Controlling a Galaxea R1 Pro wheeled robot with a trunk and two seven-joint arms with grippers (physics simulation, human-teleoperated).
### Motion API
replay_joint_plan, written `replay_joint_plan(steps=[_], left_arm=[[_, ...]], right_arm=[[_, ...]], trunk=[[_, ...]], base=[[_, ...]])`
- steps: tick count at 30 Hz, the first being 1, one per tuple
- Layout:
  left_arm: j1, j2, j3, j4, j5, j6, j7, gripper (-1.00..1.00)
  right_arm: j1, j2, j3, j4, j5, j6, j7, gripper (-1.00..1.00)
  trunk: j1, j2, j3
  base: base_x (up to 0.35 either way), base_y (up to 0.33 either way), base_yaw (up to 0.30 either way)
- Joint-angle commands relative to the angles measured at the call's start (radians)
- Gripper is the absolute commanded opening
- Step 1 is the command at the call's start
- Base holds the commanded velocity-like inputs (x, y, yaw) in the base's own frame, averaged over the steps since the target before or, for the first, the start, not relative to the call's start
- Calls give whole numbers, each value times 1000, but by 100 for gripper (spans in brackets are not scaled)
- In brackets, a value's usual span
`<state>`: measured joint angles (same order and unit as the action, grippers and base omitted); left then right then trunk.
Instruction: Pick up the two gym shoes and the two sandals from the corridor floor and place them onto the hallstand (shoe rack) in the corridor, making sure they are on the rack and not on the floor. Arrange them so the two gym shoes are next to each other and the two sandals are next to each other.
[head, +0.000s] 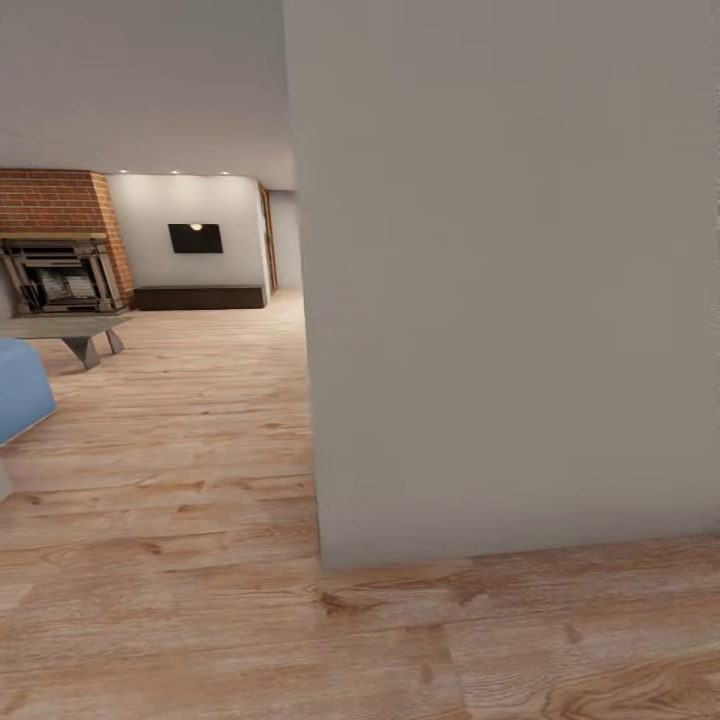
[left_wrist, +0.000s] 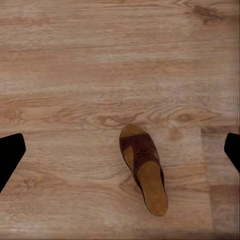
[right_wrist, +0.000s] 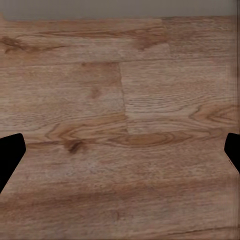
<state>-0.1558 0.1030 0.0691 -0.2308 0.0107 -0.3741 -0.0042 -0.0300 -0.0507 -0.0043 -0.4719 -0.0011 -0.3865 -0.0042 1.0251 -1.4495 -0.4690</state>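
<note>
One brown sandal (left_wrist: 144, 167) with a tan footbed lies flat on the wood-plank corridor floor (left_wrist: 75, 75) in the left wrist view. My left gripper (left_wrist: 120, 152) hangs above it, open, its black fingertips (left_wrist: 10, 152) at the two sides of the frame and well apart from the sandal. In the right wrist view my right gripper (right_wrist: 120, 152) is open too, over bare floor (right_wrist: 125, 100), with a strip of grey wall base beyond. The gym shoes, the second sandal and the hallstand are out of view.
A grey wall (head: 510, 280) stands close ahead in the head view, its corner at the middle. To its left the floor (head: 170, 420) runs into a room with a brick fireplace (head: 60, 260), a low table (head: 70, 330) and a blue seat (head: 20, 390).
</note>
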Motion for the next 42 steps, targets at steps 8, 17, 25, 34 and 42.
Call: replay_joint_plan(steps=[8, 17, 25, 34, 42], left_arm=[[-1, 0, 3, 1, 1, -3, 0, 100], [-1, 1, 3, 1, 2, -3, 0, 100], [-1, 1, 3, 1, 2, -3, 0, 100], [-1, 1, 3, 1, 2, -3, 0, 100], [-1, 1, 3, 1, 2, -3, 0, 100]], right_arm=[[-1, 0, 0, 1, 0, -3, 0, 100], [-1, 0, 0, 1, 0, -3, 0, 100], [-1, 0, 0, 1, 0, -3, 0, 100], [-1, 0, 0, 1, 0, -3, 0, 100], [-1, 0, 0, 1, 0, -3, 0, 100]], trunk=[[0, -1, -1], [0, -1, -1], [0, -1, -1], [0, -1, -1], [0, -1, -1]], base=[[0, -140, 10], [0, -28, 179], [0, -4, 263], [0, -1, 275], [0, 0, 254]])
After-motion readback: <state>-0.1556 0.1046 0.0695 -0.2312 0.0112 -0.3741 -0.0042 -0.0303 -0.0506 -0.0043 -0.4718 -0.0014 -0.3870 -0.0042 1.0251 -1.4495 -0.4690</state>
